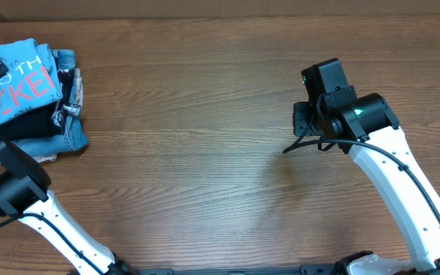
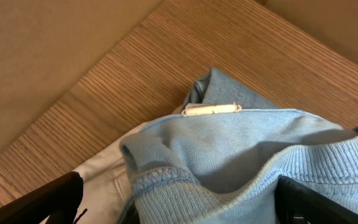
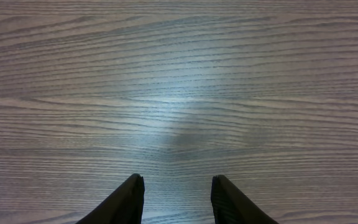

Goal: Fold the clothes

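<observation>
Quick update from us. The T-shirt is sitting folded on top of a small pile in the far left corner of the bench. It's light blue, with the coral and white lettering facing up. Right under it we can see a black garment. Below that is a denim garment that sticks out on the side toward the middle of the bench. A bit of white cloth peeks out at the near edge of the pile.

The left fingers are right at the pile, at the shirt's left edge in the overhead view. In the left wrist view they're spread really wide, one at each bottom corner of the picture. The shirt's blue fabric and a ribbed seam lie between them. They aren't pinching anything as far as we can see, though we can't tell if the tips brush the cloth. That view also shows a small white label at the shirt's edge, with a fold of denim blue just past it and the white cloth off to the left, all close to the bench's edge.

The right fingers are well apart from the pile, over the right half of the bench. They're partly open with a clear gap, and there's only bare wood grain between them, so nothing is held. The tips are well above the wood.
</observation>
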{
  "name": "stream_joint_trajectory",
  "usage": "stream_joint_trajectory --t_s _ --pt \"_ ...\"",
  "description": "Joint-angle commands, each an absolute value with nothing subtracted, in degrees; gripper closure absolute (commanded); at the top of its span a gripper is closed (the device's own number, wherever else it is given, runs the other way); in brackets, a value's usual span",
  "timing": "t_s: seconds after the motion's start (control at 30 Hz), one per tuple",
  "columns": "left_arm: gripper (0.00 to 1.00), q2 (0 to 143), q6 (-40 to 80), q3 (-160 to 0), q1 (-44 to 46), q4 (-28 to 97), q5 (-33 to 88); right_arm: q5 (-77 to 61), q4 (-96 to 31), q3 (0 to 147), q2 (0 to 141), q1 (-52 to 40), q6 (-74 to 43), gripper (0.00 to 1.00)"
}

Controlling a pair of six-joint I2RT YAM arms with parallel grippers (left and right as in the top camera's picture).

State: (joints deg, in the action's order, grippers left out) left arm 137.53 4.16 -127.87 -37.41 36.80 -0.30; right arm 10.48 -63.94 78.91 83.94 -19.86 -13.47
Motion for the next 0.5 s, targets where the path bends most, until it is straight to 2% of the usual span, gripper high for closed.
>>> stream_joint_trajectory --t_s 0.0,0.23,0.33,0.47 --pt "0.0 139.96 3.6 -129.1 -39.11 36.51 -2.98 10.46 -63.79 79.9 82.78 -19.53 -13.54 0.6" --pt "0.0 139.61 2.74 -129.19 -41.6 38.76 -3.16 10.48 -63.77 79.9 82.78 -19.53 -13.54 0.59" --pt "0.0 138.56 2.63 -129.21 -42.44 40.42 -2.94 10.46 -63.53 79.9 82.78 -19.53 -13.54 0.51" --pt "0.0 134.69 1.28 -129.25 -42.46 40.18 -2.98 10.46 -63.13 79.9 82.78 -19.53 -13.56 0.5"
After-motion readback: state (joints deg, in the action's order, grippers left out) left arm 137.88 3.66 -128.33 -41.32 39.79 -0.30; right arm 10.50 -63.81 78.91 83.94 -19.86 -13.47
